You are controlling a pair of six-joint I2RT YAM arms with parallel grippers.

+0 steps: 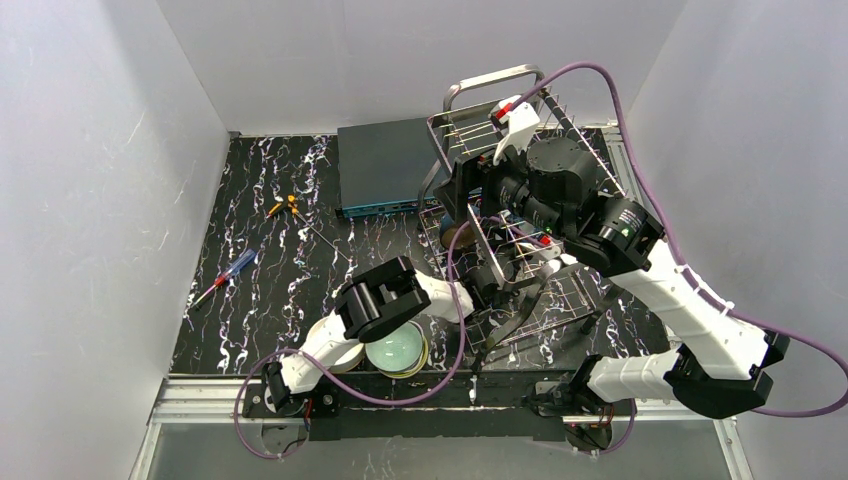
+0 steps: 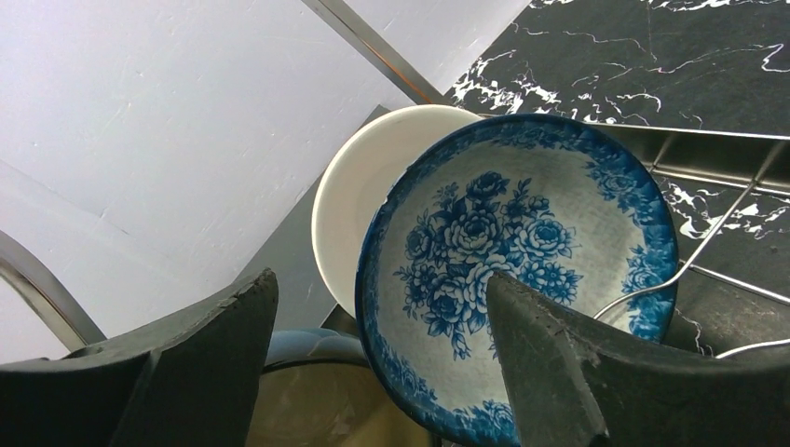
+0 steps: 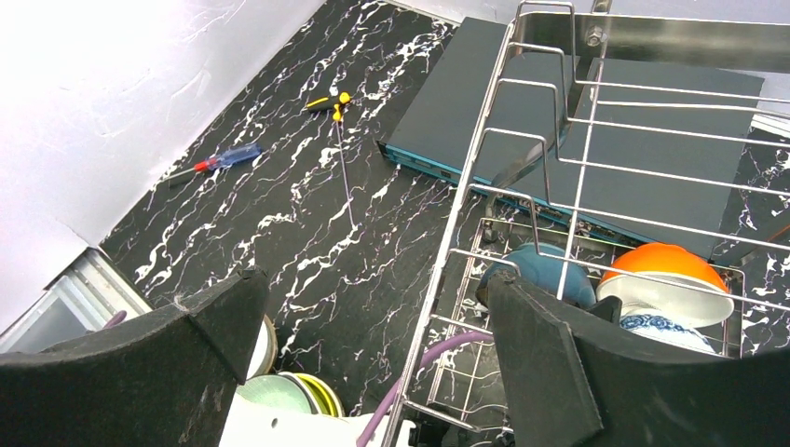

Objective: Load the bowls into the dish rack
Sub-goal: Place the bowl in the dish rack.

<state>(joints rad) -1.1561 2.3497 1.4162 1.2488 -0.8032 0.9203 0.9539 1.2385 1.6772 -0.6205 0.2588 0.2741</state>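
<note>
**Entry: bowls into rack, partly loaded.** By judgement about half done.

- Near left, on the desk [image 1: 260,290]: stack of bowls [image 1: 397,352], not yet loaded. Pale green on top, a lime-yellow rim under it. Another pale rim beside it is half hidden by the left arm, so the count is uncertain.
- Left hand [image 2: 380,284]: at the rack's near left end. Fingers spread, clamped on nothing.
- Blue-patterned bowl [image 2: 484,242]: in the rack, standing on edge between those spread fingers, apparently set down. Glossy white inside, blue flower spray, dark blue rim.
- White bowl [image 2: 373,186]: on edge just behind it, orange outside. Whether the two touch cannot be told.
- Dish rack [image 1: 495,79]: centre to right, towards the far side. Shiny steel wire with loop handles.
- Right hand [image 3: 377,277]: above the rack, fingers wide apart, empty
</note>
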